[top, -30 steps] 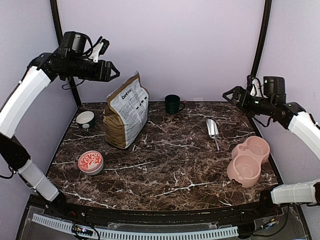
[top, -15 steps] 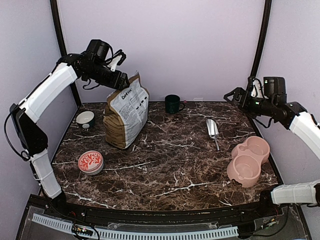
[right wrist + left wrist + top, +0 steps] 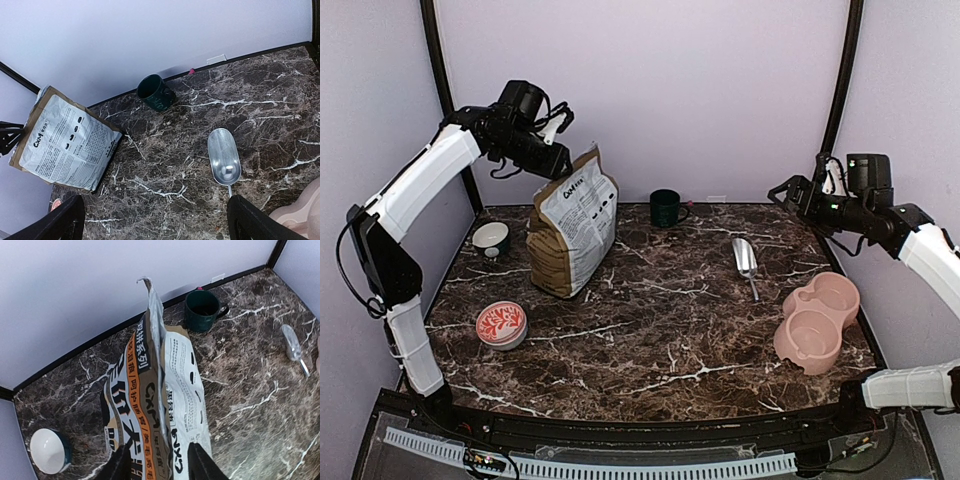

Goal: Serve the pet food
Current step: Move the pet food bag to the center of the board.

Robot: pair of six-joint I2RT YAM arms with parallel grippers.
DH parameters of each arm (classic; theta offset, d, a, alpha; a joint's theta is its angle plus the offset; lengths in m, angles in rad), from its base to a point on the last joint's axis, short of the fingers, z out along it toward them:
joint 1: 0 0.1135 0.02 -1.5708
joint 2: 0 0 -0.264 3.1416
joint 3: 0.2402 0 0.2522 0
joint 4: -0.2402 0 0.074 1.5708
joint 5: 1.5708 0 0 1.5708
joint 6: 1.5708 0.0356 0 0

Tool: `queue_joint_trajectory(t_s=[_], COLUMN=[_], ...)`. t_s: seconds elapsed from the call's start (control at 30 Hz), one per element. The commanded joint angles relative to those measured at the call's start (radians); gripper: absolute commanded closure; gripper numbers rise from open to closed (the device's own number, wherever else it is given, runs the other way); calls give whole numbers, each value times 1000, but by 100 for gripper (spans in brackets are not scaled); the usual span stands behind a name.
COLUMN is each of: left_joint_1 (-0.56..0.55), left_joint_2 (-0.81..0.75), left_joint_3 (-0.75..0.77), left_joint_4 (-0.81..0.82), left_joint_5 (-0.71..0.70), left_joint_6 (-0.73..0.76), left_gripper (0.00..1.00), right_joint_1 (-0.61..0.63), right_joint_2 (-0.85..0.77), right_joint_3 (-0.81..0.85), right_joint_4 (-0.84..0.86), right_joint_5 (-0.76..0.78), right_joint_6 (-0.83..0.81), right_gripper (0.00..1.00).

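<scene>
No pet food shows in any view. A tan-and-white printed paper bag (image 3: 572,225) stands upright at the back left of the marble table. My left gripper (image 3: 560,168) hovers at the bag's top left corner. In the left wrist view the bag (image 3: 165,405) runs up between my left gripper's (image 3: 160,467) dark fingers; they straddle its folded top seam with gaps on both sides, open. My right gripper (image 3: 782,190) hangs high at the right, open wide and empty (image 3: 155,220), above the table behind and to the right of a metal scoop (image 3: 223,156).
The metal scoop (image 3: 745,257) lies right of centre. A pink double bowl (image 3: 817,322) sits at the front right. A dark green mug (image 3: 666,208) stands at the back wall. A white-lined bowl (image 3: 491,238) and a red patterned bowl (image 3: 501,324) sit on the left.
My left arm moved a little right and down to the bag's top corner, and its jaws now straddle the bag's seam. The right arm has barely moved.
</scene>
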Motion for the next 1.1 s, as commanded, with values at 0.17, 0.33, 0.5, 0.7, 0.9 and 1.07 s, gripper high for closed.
queue_joint_trajectory(t_s=[0.17,0.33,0.5,0.7,0.9,1.07], left_joint_1=[-2,-5,-17,-40,-59,-77], left_joint_2=[6,-7,-27,-59,-115,-139], left_joint_3=[19,70,151,212,216,213], left_joint_4=[-38,-73,-95,-85,-45,-33], left_joint_5=[5,54,140,249,303,320], left_joint_6=[-37,-93,-166,-275,-364,-445], left_gripper=[100,100,100,100,100,100], right_joint_1=[5,6,5,6,6,6], right_joint_2=[-13,-19,-22,-43,-55,-67], right_joint_3=[4,3,13,15,10,3], right_joint_4=[-1,-1,1,-6,-14,-14], right_joint_5=[13,10,-3,-4,1,5], right_joint_6=[-28,-17,-2,6,14,22], right_gripper=[0,0,0,0,0,1])
